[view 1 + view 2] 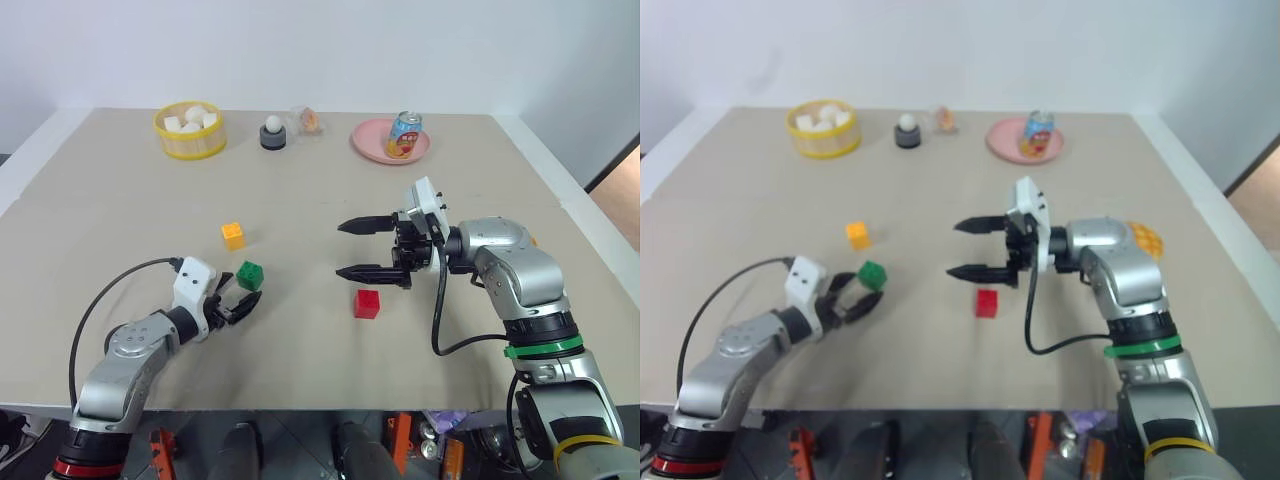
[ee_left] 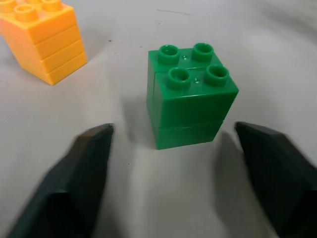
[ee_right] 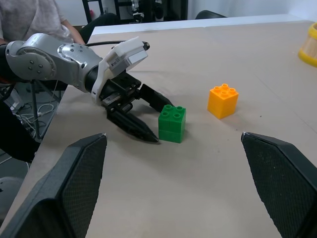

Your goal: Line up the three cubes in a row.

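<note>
My left claw (image 1: 243, 303) is parted around the green cube (image 1: 250, 275), not gripping it; the orange-yellow cube (image 1: 233, 235) is near, the red cube (image 1: 367, 303) sits below my wide-open right claw (image 1: 350, 250).

Orange-yellow cube (image 2: 42, 37): cut off at the picture's edge in my left wrist view | small thing (image 1: 308, 121) near the worktop's far edge: too small to tell | yellow bun (image 1: 1144, 238): mostly hidden behind my right arm
</note>
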Controlling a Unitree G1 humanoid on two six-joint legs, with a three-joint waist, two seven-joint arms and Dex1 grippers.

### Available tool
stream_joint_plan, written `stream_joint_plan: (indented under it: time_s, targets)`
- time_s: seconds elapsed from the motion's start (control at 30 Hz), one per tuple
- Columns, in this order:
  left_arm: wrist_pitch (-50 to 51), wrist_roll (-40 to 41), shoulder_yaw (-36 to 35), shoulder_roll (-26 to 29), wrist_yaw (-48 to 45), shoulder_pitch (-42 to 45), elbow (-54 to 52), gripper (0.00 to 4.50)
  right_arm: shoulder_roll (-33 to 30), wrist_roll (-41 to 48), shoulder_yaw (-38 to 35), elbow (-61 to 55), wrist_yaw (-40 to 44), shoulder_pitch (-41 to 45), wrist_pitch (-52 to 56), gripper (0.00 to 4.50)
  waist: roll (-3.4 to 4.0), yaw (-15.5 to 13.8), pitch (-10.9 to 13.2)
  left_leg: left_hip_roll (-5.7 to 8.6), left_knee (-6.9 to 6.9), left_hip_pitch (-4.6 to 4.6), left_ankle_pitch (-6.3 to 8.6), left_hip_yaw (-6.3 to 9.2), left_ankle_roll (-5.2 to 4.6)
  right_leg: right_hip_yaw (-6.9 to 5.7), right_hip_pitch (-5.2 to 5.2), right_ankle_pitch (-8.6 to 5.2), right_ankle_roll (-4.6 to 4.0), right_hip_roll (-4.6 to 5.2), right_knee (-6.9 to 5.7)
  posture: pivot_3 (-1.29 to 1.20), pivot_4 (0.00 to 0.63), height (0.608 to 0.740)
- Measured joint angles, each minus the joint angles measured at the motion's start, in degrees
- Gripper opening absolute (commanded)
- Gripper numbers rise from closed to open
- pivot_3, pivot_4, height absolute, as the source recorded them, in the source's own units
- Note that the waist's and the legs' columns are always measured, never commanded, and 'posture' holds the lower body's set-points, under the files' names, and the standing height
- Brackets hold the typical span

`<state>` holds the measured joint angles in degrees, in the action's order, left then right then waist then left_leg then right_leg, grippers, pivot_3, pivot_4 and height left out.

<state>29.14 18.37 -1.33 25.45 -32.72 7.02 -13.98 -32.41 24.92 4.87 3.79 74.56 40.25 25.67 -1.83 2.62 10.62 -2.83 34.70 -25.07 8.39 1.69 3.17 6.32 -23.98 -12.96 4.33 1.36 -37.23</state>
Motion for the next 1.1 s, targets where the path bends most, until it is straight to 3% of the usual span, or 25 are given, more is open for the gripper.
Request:
stream_joint_plan:
  time_s: [0.13,0.17,0.57,0.83,1.1]
  targets:
    - [1.45,-1.43,0.73,-0.02,0.6,2.45,1.21,1.34,0.06,-0.07,0.0,0.14,-0.03,0.0,-0.06,4.5,0.0,-0.14,0.0,0.04,0.02,0.0,0.0,0.04,0.0,0.0,0.05,-0.01,0.02,0.02,0.0,0.0,0.15,0.74]
    - [1.86,-1.67,1.04,-0.1,0.75,2.9,1.29,1.22,0.1,-0.1,0.0,0.14,-0.06,0.0,-0.06,4.5,0.0,-0.16,0.0,0.05,0.04,0.0,0.0,0.04,0.0,0.0,0.06,-0.01,0.02,0.03,0.0,0.0,0.15,0.74]
    - [-1.09,-2.16,1.31,2.27,-2.35,3.71,3.35,1.22,0.2,-0.43,0.01,0.13,-1.1,-0.74,-0.11,4.5,0.0,0.0,-0.01,0.03,0.09,0.0,0.0,0.04,0.0,-0.01,0.05,0.01,0.03,0.02,0.0,0.0,0.15,0.74]
    - [-16.8,-1.45,2.2,8.84,-19.66,3.8,7.42,1.22,-0.49,0.03,0.0,-0.12,0.08,-0.72,0.91,4.5,0.0,0.08,0.0,0.0,-0.06,-0.03,0.0,-0.02,0.01,-0.01,-0.08,-0.04,-0.06,0.02,0.0,0.0,0.15,0.74]
    - [-22.4,0.02,6.07,8.54,-30.44,8.53,11.41,1.22,-3.84,2.47,-0.86,-2.07,1.53,-0.96,3.46,4.5,0.0,0.03,0.0,-0.01,-0.06,-0.08,0.0,-0.02,0.0,-0.01,-0.11,-0.04,-0.06,0.01,0.0,0.0,0.15,0.74]
